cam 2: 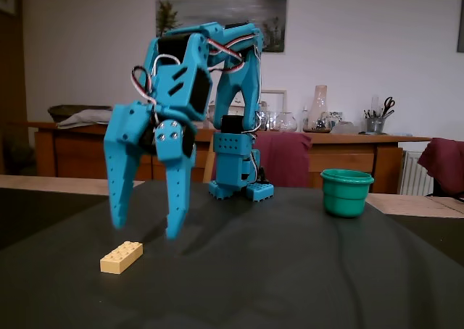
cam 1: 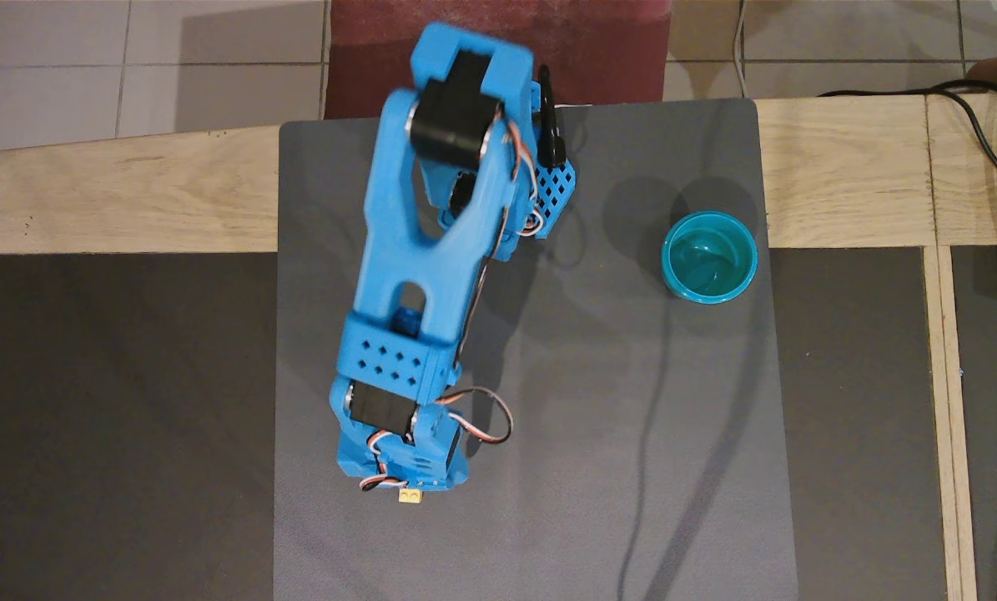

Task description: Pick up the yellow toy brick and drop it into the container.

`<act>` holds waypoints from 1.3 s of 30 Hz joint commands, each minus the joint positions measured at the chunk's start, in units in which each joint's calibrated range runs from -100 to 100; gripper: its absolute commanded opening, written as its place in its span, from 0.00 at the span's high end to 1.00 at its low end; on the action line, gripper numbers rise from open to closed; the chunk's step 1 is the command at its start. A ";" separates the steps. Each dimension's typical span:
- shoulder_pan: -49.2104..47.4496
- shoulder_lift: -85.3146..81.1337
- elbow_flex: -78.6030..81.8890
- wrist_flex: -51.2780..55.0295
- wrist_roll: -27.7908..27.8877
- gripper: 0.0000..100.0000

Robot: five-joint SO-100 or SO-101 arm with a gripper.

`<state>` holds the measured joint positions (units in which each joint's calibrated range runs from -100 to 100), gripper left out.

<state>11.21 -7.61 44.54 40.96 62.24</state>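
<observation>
The gripper [cam 2: 145, 231] hangs with its jaws partly open, just above the yellow toy brick [cam 2: 121, 257], which lies flat on the grey mat [cam 1: 615, 417]; the container [cam 2: 346, 192] stands well apart, upright

no readable text, labels, numbers or signs anywhere

A home dining or living room: a long wooden sideboard [cam 2: 348, 159] against the white wall carries glass carafes [cam 2: 317, 111] and a pot of scissors [cam 2: 377, 117], a framed landscape painting [cam 2: 221, 6] hangs above, and pale floor tiles [cam 1: 131, 67] show.
</observation>
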 commanded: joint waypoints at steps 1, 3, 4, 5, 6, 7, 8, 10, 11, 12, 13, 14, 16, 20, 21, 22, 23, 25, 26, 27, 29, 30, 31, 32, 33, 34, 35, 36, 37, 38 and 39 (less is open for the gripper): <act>1.21 1.37 -0.41 -4.04 0.28 0.78; 1.52 2.38 -0.59 -5.55 0.33 0.78; 1.90 2.46 -0.59 -6.09 0.33 0.78; 2.29 2.63 -0.59 -6.53 0.38 0.78; 2.45 2.63 -0.77 -6.89 0.54 0.78; 2.68 2.63 -0.77 -6.89 1.32 0.78; 3.53 2.63 -0.77 -6.89 1.90 0.78; 4.23 2.63 -0.77 -6.89 2.47 0.78; 4.38 2.63 -0.77 -6.89 2.58 0.78; 4.84 2.63 -0.68 -6.89 2.58 0.78; 5.00 2.80 -0.50 -6.89 2.58 0.78; 5.00 2.89 -0.32 -6.89 2.58 0.78; 4.84 2.89 -0.23 -6.26 2.37 0.78; 4.77 3.64 -0.23 -6.26 2.16 0.78; 4.69 3.90 -0.23 -6.26 2.16 0.78; 4.69 4.15 -0.23 -6.26 2.11 0.78; 4.69 4.40 -0.23 -6.26 2.11 0.78; 4.69 4.82 -0.23 -6.26 2.11 0.78; 4.69 4.91 -0.23 -6.26 2.11 0.78; 4.69 4.91 -0.23 -6.26 2.11 0.78; 4.69 4.99 -0.14 -6.26 2.05 0.78; 4.69 4.99 -0.14 -6.26 2.05 0.78; 4.69 5.08 -0.14 -6.26 2.05 0.78; 4.69 5.08 -0.14 -6.26 2.05 0.78; 4.69 5.08 -0.14 -6.26 2.05 0.78; 4.61 5.08 -0.14 -6.26 2.05 0.78; 4.61 5.08 -0.14 -6.26 2.05 0.78; 4.61 5.16 -0.14 -6.26 2.05 0.79; 4.53 5.16 -0.14 -6.26 2.05 0.79; 4.53 5.16 -0.14 -6.26 2.05 0.79; 4.15 5.16 -0.05 -6.26 2.05 0.79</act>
<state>15.66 -2.25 44.63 34.71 64.46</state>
